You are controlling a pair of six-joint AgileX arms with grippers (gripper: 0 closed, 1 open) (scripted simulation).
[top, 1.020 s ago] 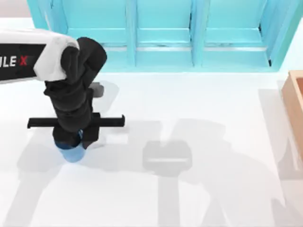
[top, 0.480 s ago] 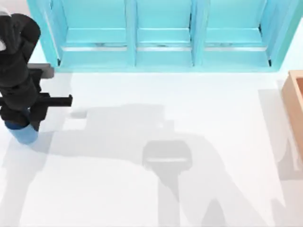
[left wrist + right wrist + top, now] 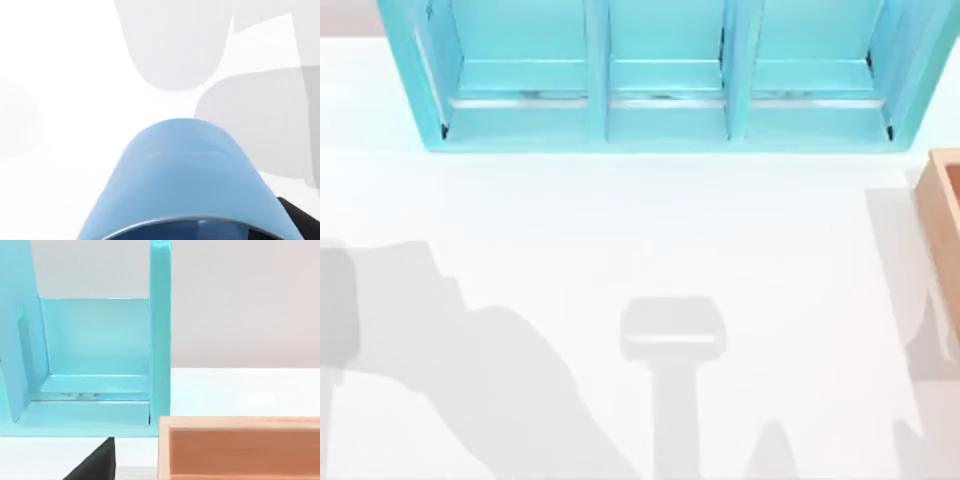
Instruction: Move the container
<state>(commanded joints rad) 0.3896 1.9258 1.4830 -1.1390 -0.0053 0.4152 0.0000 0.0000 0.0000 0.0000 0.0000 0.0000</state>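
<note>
— One cup, that's all the left arm's camera is looking at: the container (image 3: 182,175), blue and smooth-sided, rim nearest the lens.

— Held?

— A black sliver of finger (image 3: 300,222) sits beside its rim, so it looks nestled at the left gripper, but whether those fingers are clamped or slack I cannot tell. Being so tight under the wrist suggests it's being carried, rim toward the wrist.

— And beneath it?

— Plain white table (image 3: 620,230), crossed by soft grey shadows. Along the back stands a turquoise shelf unit (image 3: 665,90); a tan wooden box (image 3: 945,220) sits at the right edge.

— The right arm?

— Parked near that box; a dark bit of finger (image 3: 97,465) pokes in, state unclear.
</note>
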